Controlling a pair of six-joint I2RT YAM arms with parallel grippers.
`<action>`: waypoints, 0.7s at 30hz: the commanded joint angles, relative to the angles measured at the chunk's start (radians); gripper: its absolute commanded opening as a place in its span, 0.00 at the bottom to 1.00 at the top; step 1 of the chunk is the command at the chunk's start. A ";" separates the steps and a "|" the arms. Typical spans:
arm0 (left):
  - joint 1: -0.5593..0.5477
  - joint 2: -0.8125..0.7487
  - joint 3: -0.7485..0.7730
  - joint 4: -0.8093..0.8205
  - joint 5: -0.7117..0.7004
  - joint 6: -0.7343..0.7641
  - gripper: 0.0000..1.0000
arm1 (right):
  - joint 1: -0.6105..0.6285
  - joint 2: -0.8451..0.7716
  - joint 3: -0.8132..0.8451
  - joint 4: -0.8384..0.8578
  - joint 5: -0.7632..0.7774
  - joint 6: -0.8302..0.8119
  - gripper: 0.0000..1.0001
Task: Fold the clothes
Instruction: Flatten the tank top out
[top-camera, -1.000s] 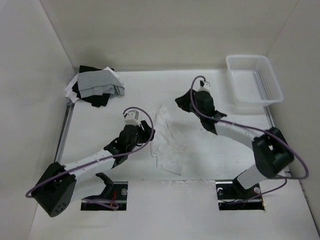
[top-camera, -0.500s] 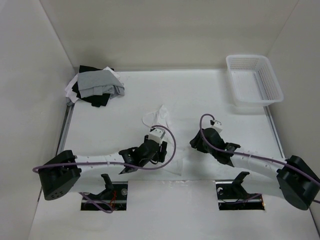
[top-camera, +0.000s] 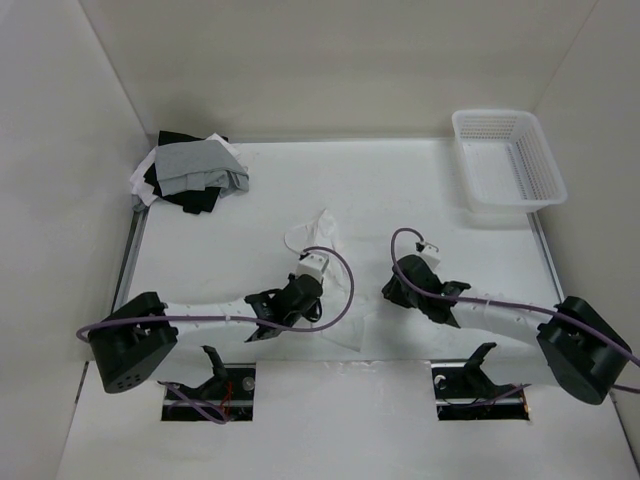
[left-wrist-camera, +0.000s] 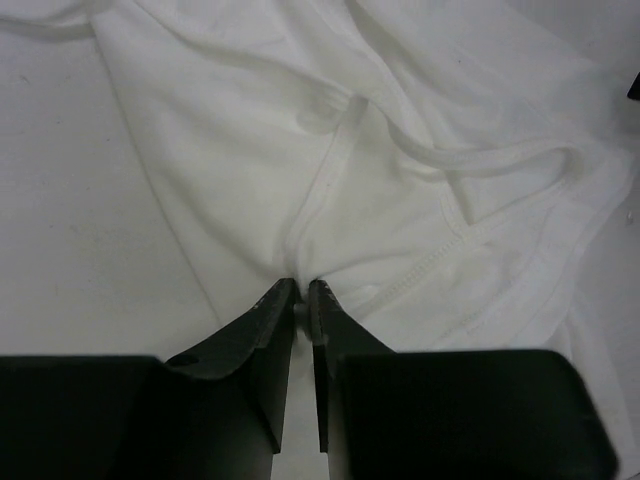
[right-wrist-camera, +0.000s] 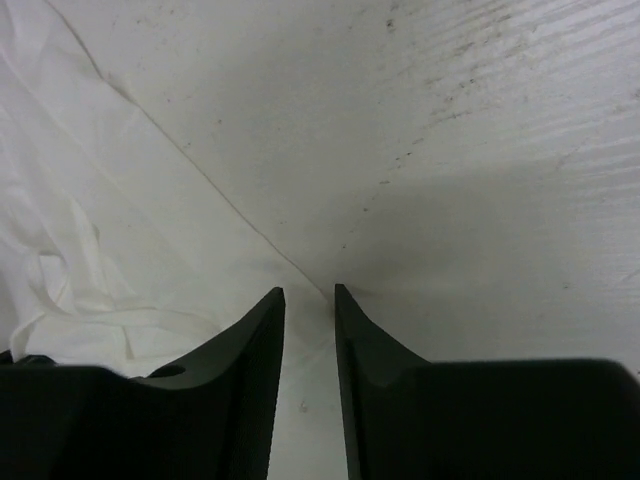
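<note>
Seen from above, the white top (top-camera: 325, 238) lies crumpled mid-table (top-camera: 200, 250) between white walls, its long axis running near to far with the straps at the far end; at the left wrist, the left gripper (left-wrist-camera: 302, 290) pinches a hem fold; at the right wrist, the right gripper (right-wrist-camera: 309, 293) stands slightly parted at the fabric's edge.
</note>
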 joint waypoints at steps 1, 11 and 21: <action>0.034 -0.078 0.036 0.034 -0.017 -0.024 0.08 | 0.013 0.036 0.026 0.039 -0.043 -0.006 0.23; 0.264 -0.249 0.041 0.098 0.124 -0.116 0.05 | 0.013 -0.216 0.018 0.032 0.050 -0.058 0.00; 0.413 -0.284 0.065 0.161 0.296 -0.231 0.04 | 0.013 -0.432 0.150 -0.073 0.058 -0.179 0.00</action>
